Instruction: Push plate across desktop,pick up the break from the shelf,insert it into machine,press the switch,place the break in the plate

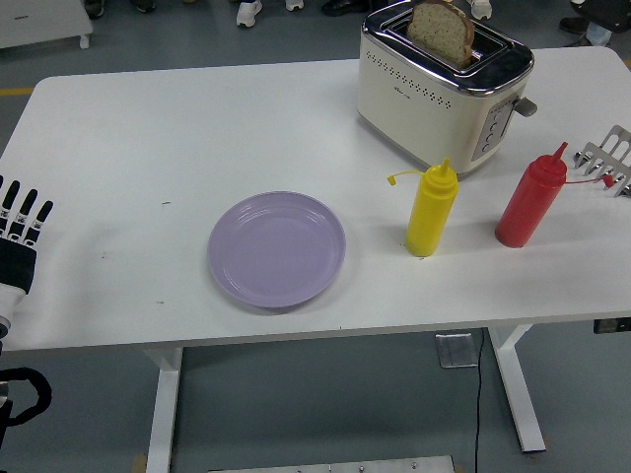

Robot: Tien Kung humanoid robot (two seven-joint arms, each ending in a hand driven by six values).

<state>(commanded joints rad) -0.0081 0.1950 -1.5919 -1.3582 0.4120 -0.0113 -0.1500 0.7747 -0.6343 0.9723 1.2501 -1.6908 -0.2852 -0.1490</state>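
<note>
Resting at table's [148, 108] left edge: left robot hand [18, 236], fingers spread.

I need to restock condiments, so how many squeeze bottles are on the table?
2. The yellow squeeze bottle stands in front of the toaster; the red squeeze bottle stands to its right, beside a metal rack. None seems hidden.

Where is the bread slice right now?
In the head view, the bread slice stands upright in a slot of the cream toaster at the table's far right, behind the yellow squeeze bottle.
</note>
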